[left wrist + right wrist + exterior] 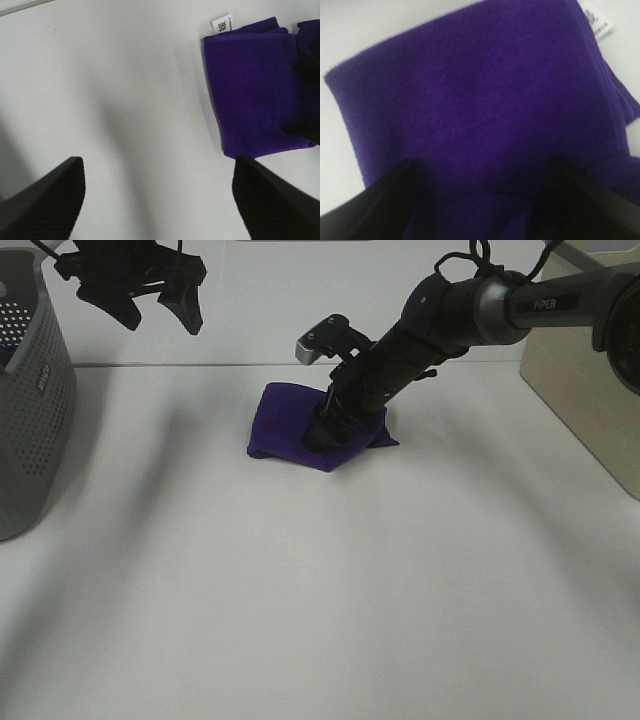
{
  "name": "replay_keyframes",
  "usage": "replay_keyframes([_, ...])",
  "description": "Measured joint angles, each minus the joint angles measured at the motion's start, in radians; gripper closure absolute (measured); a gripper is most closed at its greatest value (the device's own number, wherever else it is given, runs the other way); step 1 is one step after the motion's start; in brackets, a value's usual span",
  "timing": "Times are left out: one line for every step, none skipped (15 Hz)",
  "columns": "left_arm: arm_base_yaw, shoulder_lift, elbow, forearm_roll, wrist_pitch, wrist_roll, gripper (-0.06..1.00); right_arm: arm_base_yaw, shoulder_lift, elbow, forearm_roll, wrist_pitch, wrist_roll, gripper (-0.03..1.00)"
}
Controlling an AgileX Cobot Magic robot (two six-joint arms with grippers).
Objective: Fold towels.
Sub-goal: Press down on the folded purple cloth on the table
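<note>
The towel (285, 425) is a deep purple cloth lying folded into a small pad on the white table (320, 620), near the back middle. In the right wrist view the towel (480, 100) fills the picture, its white tag (597, 22) at one edge. My right gripper (325, 435) presses down on the towel's right part; its jaws (480, 170) stand apart with a bunched fold of cloth between them. My left gripper (162, 322) hangs open above the back left of the table, well clear of the towel (255, 90), holding nothing. The tag (221, 23) also shows in the left wrist view.
A grey perforated basket (30, 390) stands at the left edge. A pale wooden box (580, 390) sits at the back right. The right arm (470, 310) slants across the back of the table.
</note>
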Motion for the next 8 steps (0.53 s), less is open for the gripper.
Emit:
replay_keyframes([0.0,0.0,0.0,0.004,0.001,0.001,0.2,-0.018,-0.001,-0.001,-0.053,0.016,0.058,0.25])
replay_keyframes([0.0,0.0,0.0,0.013,0.001,0.001,0.2,-0.037,-0.002,-0.001,-0.093,0.037,0.097,0.25])
replay_keyframes([0.0,0.0,0.0,0.016,0.001,0.001,0.2,-0.047,-0.003,-0.001,-0.105,0.047,0.112,0.25])
replay_keyframes([0.0,0.0,0.0,0.028,0.001,0.001,0.2,-0.069,-0.01,-0.001,-0.12,0.073,0.137,0.25])
replay_keyframes([0.0,0.0,0.0,0.035,0.001,0.001,0.2,-0.091,-0.021,-0.001,-0.122,0.101,0.143,0.25])
replay_keyframes([0.0,0.001,0.0,0.037,0.001,0.003,0.2,-0.109,-0.035,-0.001,-0.113,0.123,0.143,0.25])
replay_keyframes([0.0,0.002,0.0,0.037,0.001,0.004,0.2,-0.124,-0.053,-0.001,-0.099,0.131,0.143,0.25])
replay_keyframes([0.0,0.006,0.0,0.037,0.001,0.004,0.2,-0.132,-0.078,-0.001,-0.093,0.134,0.14,0.25])
